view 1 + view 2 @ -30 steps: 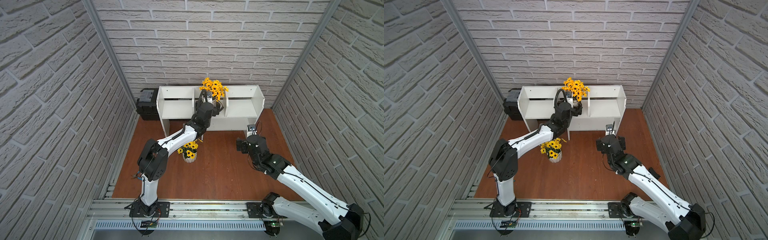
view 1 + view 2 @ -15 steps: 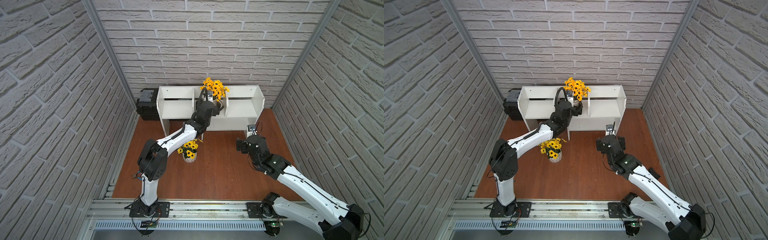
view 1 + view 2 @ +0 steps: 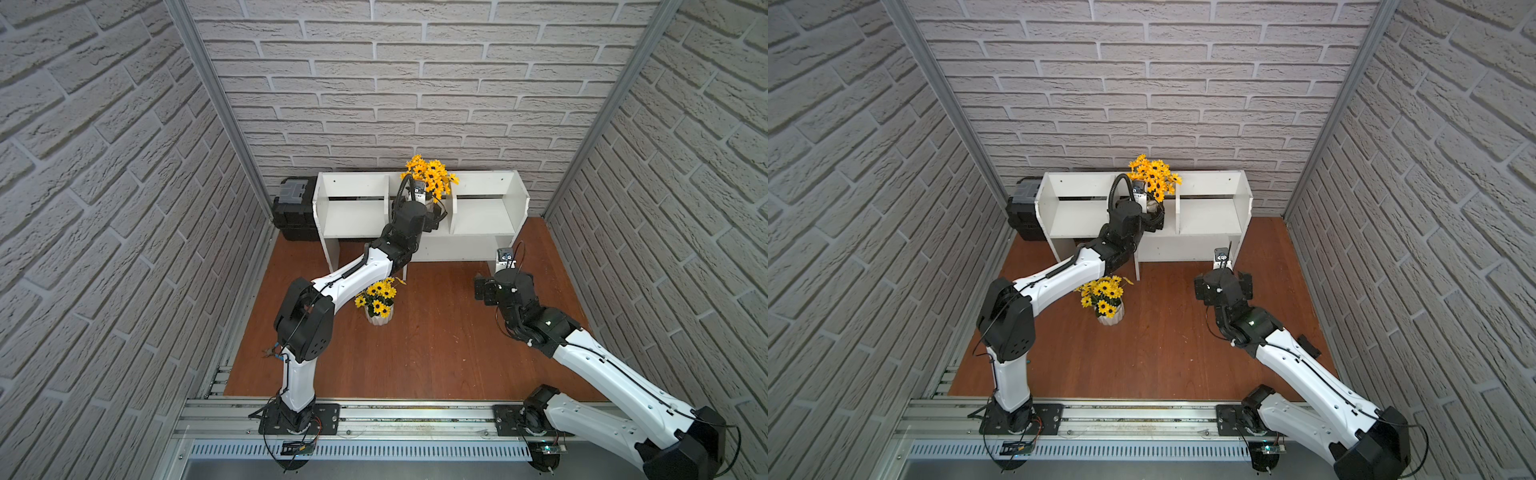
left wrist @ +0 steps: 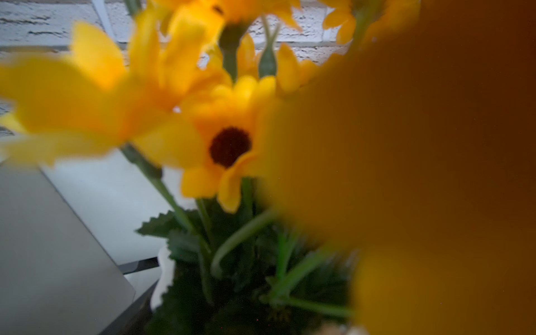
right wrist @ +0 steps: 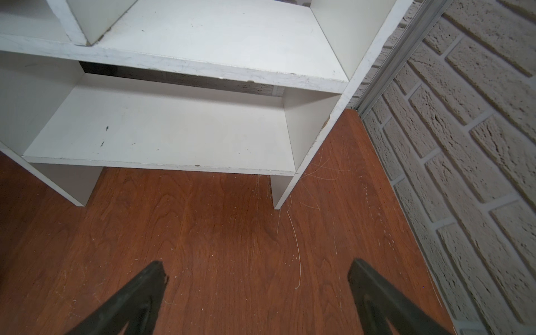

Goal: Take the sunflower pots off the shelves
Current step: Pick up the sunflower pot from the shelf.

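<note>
left wrist view: the sunflower pot (image 4: 229,145), blurred yellow petals. in a top view my left hand (image 3: 430,208) is at it in the shelves (image 3: 353,216), middle bay; grip unclear.

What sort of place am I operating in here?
Probably a staged robot test cell, not a real room: brick-pattern wall panels joined by metal corner posts, an aluminium base rail along the front, and a small wooden floor holding white shelves.

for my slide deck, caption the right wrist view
right gripper, fingers apart above the wooden floor, facing the white shelves
</note>
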Robot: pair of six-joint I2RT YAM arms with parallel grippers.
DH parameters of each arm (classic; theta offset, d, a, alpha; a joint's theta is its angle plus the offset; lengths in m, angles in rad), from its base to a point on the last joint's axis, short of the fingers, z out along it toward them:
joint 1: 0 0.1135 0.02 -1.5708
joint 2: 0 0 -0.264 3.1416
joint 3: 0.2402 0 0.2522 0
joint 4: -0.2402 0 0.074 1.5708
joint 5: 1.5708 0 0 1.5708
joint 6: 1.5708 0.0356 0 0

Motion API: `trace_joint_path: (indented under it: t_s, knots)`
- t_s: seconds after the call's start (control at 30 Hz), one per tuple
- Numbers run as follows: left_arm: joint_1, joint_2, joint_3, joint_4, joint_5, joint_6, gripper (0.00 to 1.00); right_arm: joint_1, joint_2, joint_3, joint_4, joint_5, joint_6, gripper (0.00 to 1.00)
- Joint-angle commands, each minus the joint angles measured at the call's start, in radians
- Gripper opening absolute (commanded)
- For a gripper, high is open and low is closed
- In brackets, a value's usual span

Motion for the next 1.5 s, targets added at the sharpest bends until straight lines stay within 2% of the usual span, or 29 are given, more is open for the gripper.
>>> trace_joint_path:
  t_s: [0.0, 0.73, 1.07, 1.3, 1.47]
  knots:
    - [-0.012, -0.058, 0.032, 0.016, 0.044, 0.025, 0.19, -0.014, 0.013, 0.004, 0.033, 0.02, 0.009, 1.0]
    - [-0.05, -0.218, 0.045, -0.052, 0.049, 0.094, 0.19, -0.056, 0.086, 0.002, 0.061, -0.028, 0.01, 0.99]
    - [-0.08, -0.347, 0.027, -0.123, 0.13, 0.102, 0.19, -0.13, 0.131, 0.004, 0.055, -0.047, 0.043, 0.99]
    - [-0.1, -0.459, -0.068, -0.136, 0.245, 0.064, 0.19, -0.195, 0.141, 0.0, 0.039, -0.022, 0.088, 0.99]
    - [-0.116, -0.518, -0.141, -0.162, 0.31, 0.05, 0.19, -0.251, 0.098, -0.026, 0.035, -0.016, 0.109, 0.99]
